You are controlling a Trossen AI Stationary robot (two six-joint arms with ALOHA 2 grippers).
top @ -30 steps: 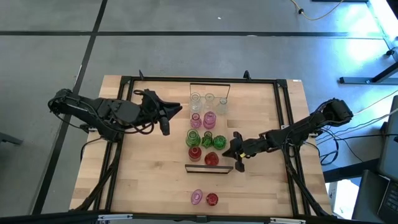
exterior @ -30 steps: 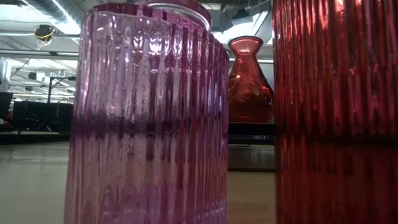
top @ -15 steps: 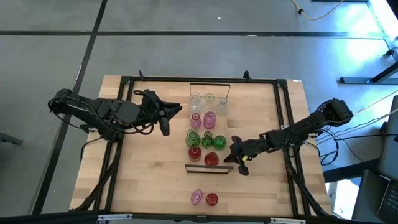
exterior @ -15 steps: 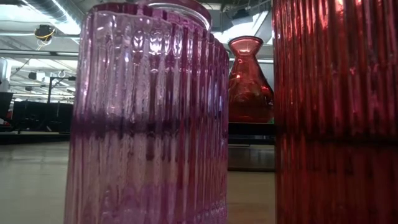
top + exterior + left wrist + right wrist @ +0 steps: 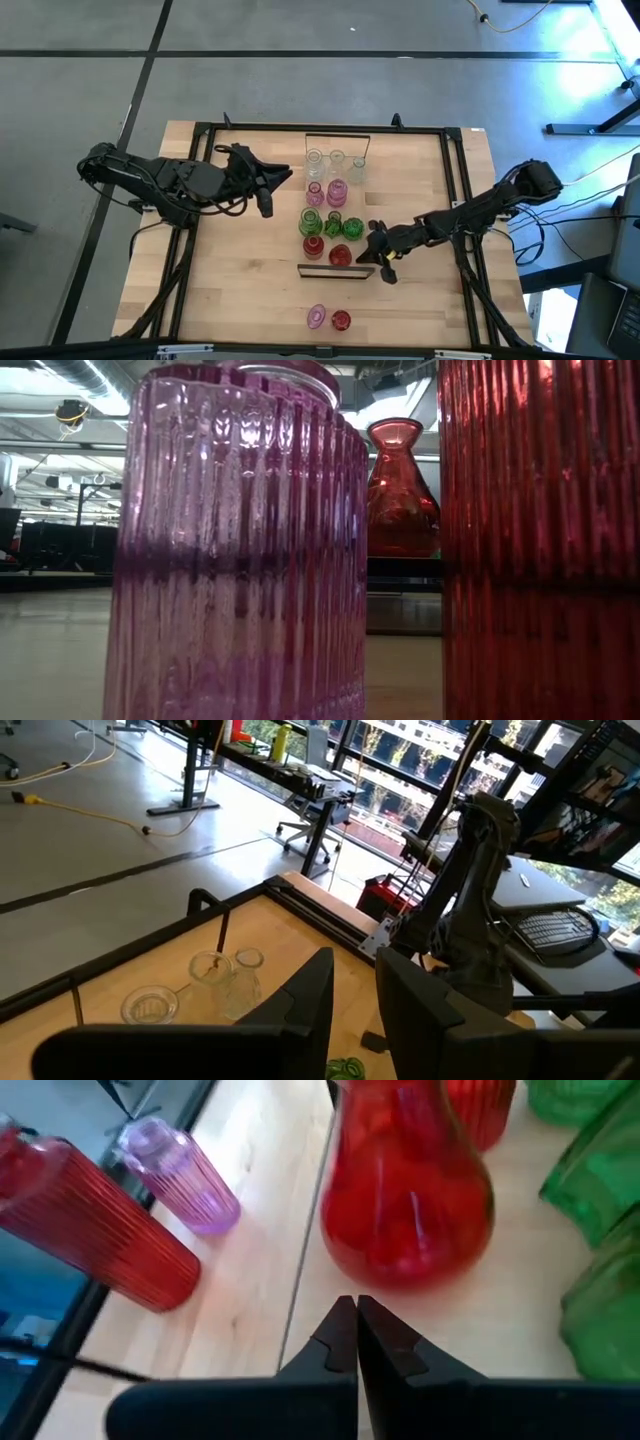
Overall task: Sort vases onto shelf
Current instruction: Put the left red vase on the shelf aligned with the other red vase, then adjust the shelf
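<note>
One round red vase stands upright just ahead of the right gripper, whose fingers are pressed together empty, nearer it than the left gripper, narrowly parted.

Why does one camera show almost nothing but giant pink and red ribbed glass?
The low view sits right behind the ribbed pink vase and ribbed red vase, so they fill the picture; the high view shows them small. The right wrist view's round red vase looks soft.

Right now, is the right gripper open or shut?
Shut: the right gripper has its fingertips pressed together, holding nothing, just short of the round red vase.
</note>
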